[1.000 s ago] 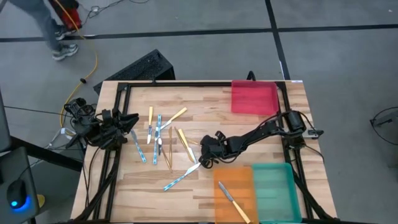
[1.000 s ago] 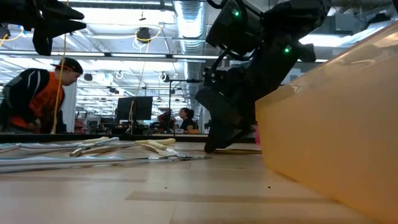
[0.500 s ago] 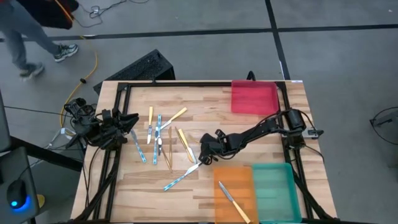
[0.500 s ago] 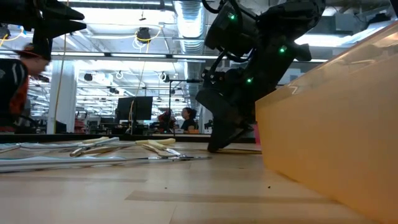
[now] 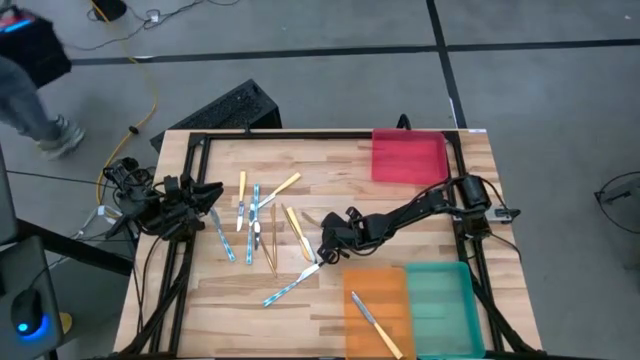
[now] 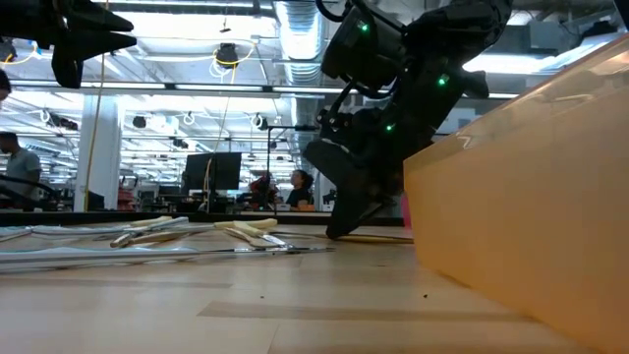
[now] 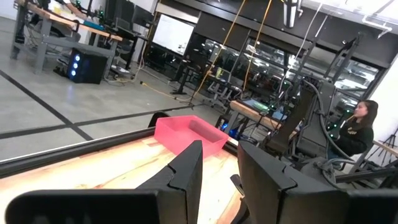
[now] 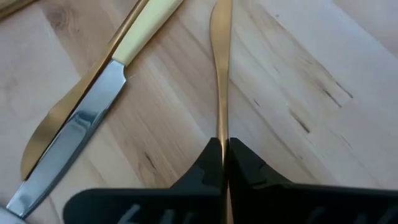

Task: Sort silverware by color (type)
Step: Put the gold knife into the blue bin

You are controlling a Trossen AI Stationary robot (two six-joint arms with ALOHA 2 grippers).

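Observation:
The silverware lies spread over the table's left half: yellow-handled pieces (image 5: 297,232), light-blue-handled pieces (image 5: 285,288) and thin tan ones. My right gripper (image 5: 325,250) is down at the table top in the middle, shut on a thin tan utensil (image 8: 221,74). Beside that utensil lies a yellow-handled knife (image 8: 93,118) with a silver blade. One more knife (image 5: 375,322) lies in the orange tray (image 5: 395,285). My left gripper (image 7: 217,168) waits at the table's left edge, level, open, with nothing between its fingers. My right gripper pinches the tan utensil's near end (image 8: 222,144) between its two fingers. The fingers slant down from the table's right side, in line with the utensil's length. The utensil has its blade's flat side up and runs away from the fingertips along the wood; whether it is lifted clear, I cannot tell.
A red tray (image 5: 408,157) stands at the far right and a teal tray (image 5: 440,305) at the near right, beside the orange one. A black frame (image 5: 300,135) runs round the table. A person walks on the floor beyond the far left corner.
My right gripper has edged a little toward the table's far side and has shut on the tan utensil. The rest of the silverware has stayed where it was. The person on the floor has walked off toward the left.

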